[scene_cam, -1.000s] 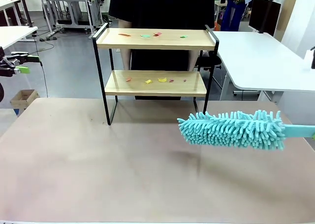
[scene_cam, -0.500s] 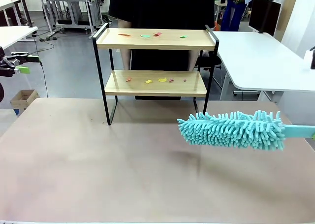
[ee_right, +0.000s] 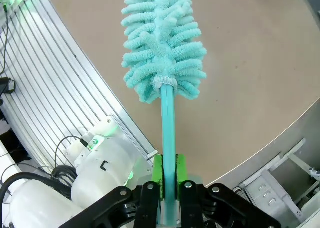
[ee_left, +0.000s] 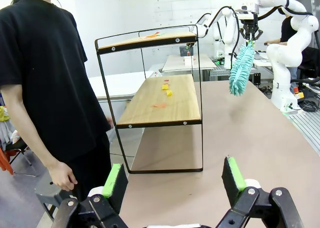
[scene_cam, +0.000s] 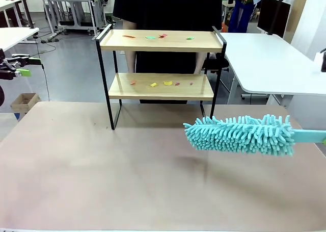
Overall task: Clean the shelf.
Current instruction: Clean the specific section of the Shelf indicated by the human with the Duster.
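Right gripper (ee_right: 168, 170) is clamped tight on the duster handle (ee_right: 168, 128), with green pads (ee_right: 158, 169) pressing it from both sides. The handle runs straight out past the fingertips. The teal fluffy head (ee_right: 162, 47) is at its far end, over the brown table (ee_right: 260, 77). In the front view the duster (scene_cam: 239, 135) comes in from the right edge. It is held about level and clear of the tabletop, with its shadow underneath and nothing touching it.

Left gripper (ee_left: 175, 175) is spread wide, with nothing between its fingers (ee_left: 232, 173) and nothing held. It sits back off the table, aimed across it.

The shelf (ee_left: 160, 100) is ahead of the left gripper, slightly left of its finger line and well apart from it. It stands on the table, seen from one end, as two wooden boards in a thin black frame. There are coloured scraps (ee_left: 166, 90) on the lower board and more on the top one. From the right gripper, the shelf (scene_cam: 160, 86) lies beyond the duster tip and off to the right, well apart, with no contact. The top board (scene_cam: 160, 40) carries red and green bits, the lower one red and yellow.

A person (ee_left: 45, 77) in black stands to the left of the left gripper's line, just beside the shelf's far side. One hand (ee_left: 62, 175) hangs down loose.

Past the shelf from the left gripper, the right arm shows small with the duster. A white table (scene_cam: 270, 63) stands beyond the duster to the right.
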Available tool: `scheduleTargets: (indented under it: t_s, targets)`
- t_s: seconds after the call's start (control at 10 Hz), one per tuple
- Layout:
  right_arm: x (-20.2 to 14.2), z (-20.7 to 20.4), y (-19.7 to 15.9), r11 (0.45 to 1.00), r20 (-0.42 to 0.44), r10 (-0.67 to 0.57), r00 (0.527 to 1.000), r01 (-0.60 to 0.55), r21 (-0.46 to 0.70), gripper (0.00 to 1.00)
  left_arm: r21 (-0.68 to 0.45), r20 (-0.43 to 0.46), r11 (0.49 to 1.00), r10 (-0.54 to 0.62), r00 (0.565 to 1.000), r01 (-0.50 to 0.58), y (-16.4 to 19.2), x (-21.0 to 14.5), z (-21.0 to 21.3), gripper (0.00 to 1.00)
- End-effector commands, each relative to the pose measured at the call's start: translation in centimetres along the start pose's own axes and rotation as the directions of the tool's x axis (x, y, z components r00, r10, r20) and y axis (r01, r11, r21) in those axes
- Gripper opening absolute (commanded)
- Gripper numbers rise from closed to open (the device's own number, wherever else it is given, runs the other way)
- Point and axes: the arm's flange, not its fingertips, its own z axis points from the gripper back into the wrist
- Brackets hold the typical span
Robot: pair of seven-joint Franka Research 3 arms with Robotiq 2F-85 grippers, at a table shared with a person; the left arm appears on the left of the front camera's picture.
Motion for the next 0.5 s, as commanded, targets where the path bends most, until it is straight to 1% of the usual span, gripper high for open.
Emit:
scheduleTargets:
  t_s: [0.0,0.4]
  targets:
    - [0.20,0.05,0.08,1.000,0.001,-0.020,1.000,0.020,-0.003,0.13,-0.002,0.003,1.000,-0.015,1.000,0.015,-0.10,0.18,-0.05,1.00]
    - [0.20,0.05,0.08,1.000,0.001,-0.020,1.000,0.020,-0.003,0.13,-0.002,0.003,1.000,-0.015,1.000,0.015,-0.10,0.18,-0.05,1.00]
